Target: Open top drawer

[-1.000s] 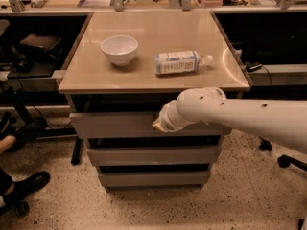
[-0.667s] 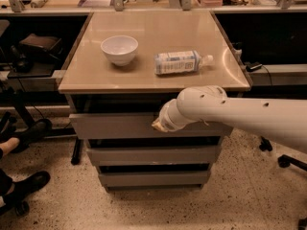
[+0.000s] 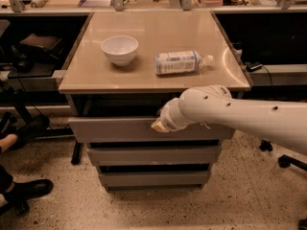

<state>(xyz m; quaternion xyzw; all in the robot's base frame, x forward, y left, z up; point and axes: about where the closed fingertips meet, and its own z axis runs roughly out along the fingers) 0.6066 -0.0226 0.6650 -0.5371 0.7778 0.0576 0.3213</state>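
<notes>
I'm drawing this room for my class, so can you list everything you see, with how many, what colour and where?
tabletop: one, tan, on top of the cabinet.
bowl: one, white, upright on the left part of the tabletop.
bottle: one, pale with a blue-and-white label, lying on its side right of the bowl.
top drawer: one, grey, just under the tabletop, its front sticking out past the ones below.
lower drawers: two, grey, stacked under the top drawer.
shoes: two, black, low at the far left.
arm: one, white, reaching in from the right.
gripper: one, pale, at the top drawer's front, near its upper edge.
</notes>
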